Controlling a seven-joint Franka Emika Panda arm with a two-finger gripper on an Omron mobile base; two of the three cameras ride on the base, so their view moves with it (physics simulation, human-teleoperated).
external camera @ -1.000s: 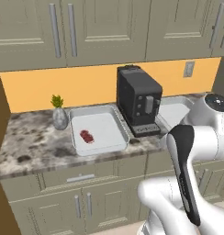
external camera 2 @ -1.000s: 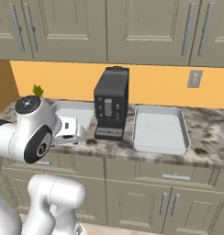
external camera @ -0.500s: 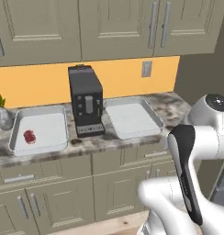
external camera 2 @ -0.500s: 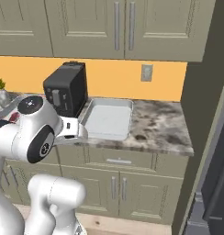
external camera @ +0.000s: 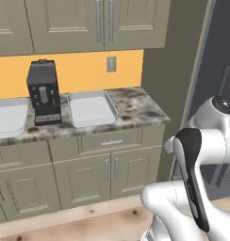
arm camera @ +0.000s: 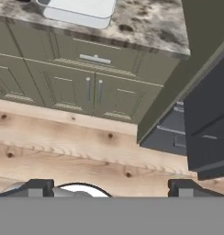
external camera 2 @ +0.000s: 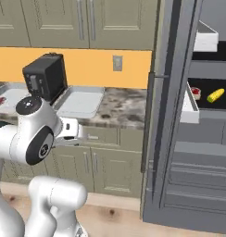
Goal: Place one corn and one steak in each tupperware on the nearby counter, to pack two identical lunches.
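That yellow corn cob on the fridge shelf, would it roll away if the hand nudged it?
Probably. The corn looks rounded and tapered and lies tilted on the dark shelf, so a side push would likely roll it in a curve. It looks stiff, so it should lift in one piece. The hand, open wide, might slip on smooth kernels.

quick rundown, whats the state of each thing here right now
end effector: open, holding nothing
right tupperware: on the counter, empty
left tupperware: on the counter, a steak in it
coffee machine: upright between the two tupperware
fridge door: open
corn: lying on a fridge shelf
wall cabinet doors: shut
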